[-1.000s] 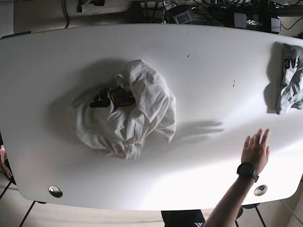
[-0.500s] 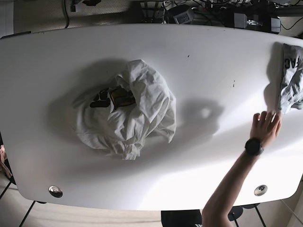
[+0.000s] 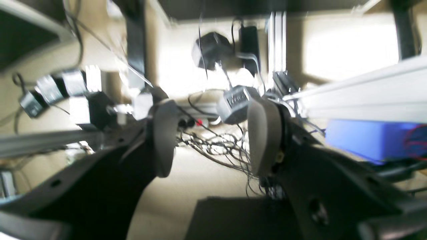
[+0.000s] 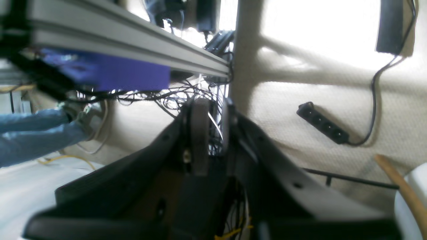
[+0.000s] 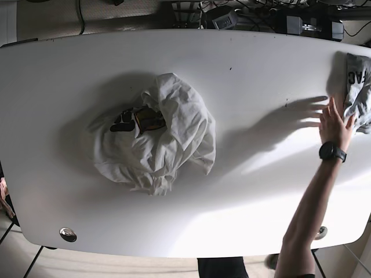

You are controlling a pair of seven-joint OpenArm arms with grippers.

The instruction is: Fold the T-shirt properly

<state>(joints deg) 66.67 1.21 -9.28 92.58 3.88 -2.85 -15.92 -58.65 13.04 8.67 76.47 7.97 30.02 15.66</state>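
While the T-shirt (image 5: 153, 141) stays crumpled, the hand (image 5: 334, 124) has reached the grey garment (image 5: 358, 91); left claw (image 3: 213, 140) apart, right claw (image 4: 210, 133) together.

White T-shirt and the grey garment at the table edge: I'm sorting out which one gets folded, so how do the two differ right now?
The white T-shirt lies crumpled in a heap left of the table's middle; the grey garment sits at the far right edge, partly cut off by the frame. The white T-shirt shows a dark and orange print, the grey garment black letters. A person's hand touches the grey garment; nothing touches the white T-shirt. Both rest on the white table.
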